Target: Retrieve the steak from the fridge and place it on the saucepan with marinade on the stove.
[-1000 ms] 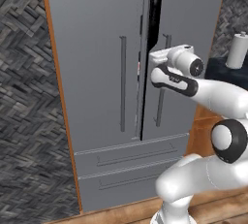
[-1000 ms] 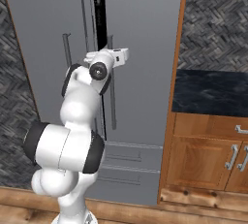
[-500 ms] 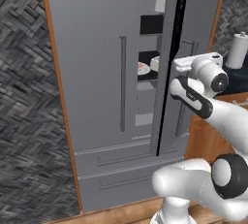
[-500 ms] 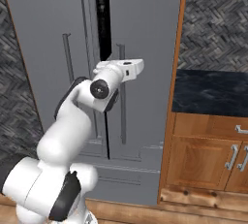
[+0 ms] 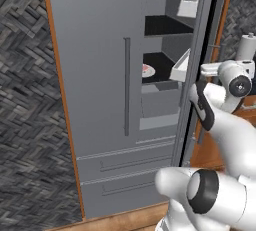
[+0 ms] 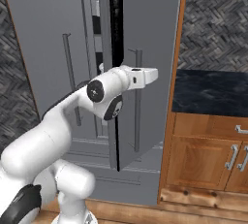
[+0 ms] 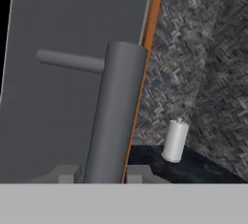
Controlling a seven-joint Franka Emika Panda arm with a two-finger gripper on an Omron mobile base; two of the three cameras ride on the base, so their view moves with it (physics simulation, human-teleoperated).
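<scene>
The fridge [image 5: 95, 100] stands with its right door [image 6: 145, 34] swung partly open. My gripper [image 6: 143, 75] is shut on that door's vertical bar handle [image 7: 114, 116], which runs up between my fingertips [image 7: 65, 173] in the hand view. Through the gap I see black shelves and white door bins [image 5: 181, 67]. On a middle shelf lies the steak [image 5: 147, 68], a small pink-red patch on a white plate. The saucepan with marinade and the stove are out of view.
The left fridge door [image 5: 90, 50] is closed, with its handle [image 5: 127, 85] and two drawers below. Right of the fridge are a dark counter [image 6: 213, 92] over wooden cabinets [image 6: 208, 155], and a white paper-towel roll [image 7: 174, 140]. A wood strip borders the fridge.
The right fridge door has swung further open, pulled by my gripper on its handle. My hand has moved out to the right, and the shelves and steak are now exposed.
</scene>
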